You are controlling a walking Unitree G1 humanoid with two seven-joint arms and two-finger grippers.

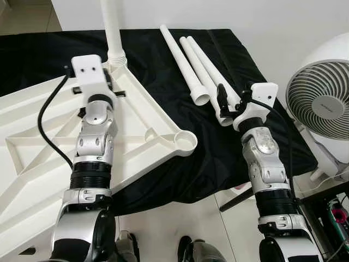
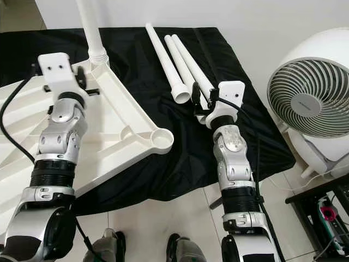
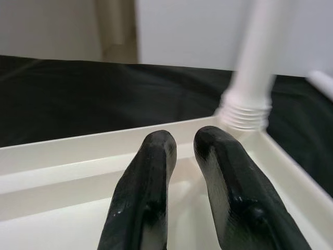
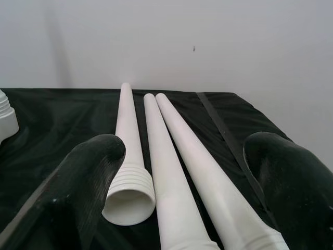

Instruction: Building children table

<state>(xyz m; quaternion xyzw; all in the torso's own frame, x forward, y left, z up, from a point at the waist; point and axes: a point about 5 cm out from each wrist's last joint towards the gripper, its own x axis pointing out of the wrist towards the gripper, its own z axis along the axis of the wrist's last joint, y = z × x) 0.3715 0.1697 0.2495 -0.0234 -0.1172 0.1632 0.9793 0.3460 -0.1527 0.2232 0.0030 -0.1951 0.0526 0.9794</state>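
Note:
A white children's tabletop (image 1: 143, 112) lies upside down on a black cloth. One white leg (image 1: 113, 33) stands upright, screwed into its far corner socket. The near corner socket (image 1: 186, 142) is bare. Three loose white legs (image 1: 188, 63) lie side by side on the cloth to the right. My left gripper (image 3: 182, 143) hovers over the tabletop's underside just short of the upright leg (image 3: 255, 67), fingers together and holding nothing. My right gripper (image 4: 187, 172) is open above the near ends of the loose legs (image 4: 166, 172), which lie between its spread fingers.
A large white fan (image 1: 322, 93) stands on the floor to the right, close to my right arm. Below it is a dark shelf (image 1: 327, 199) with a pink item. The black cloth (image 1: 229, 158) ends at the near edge above a tiled floor.

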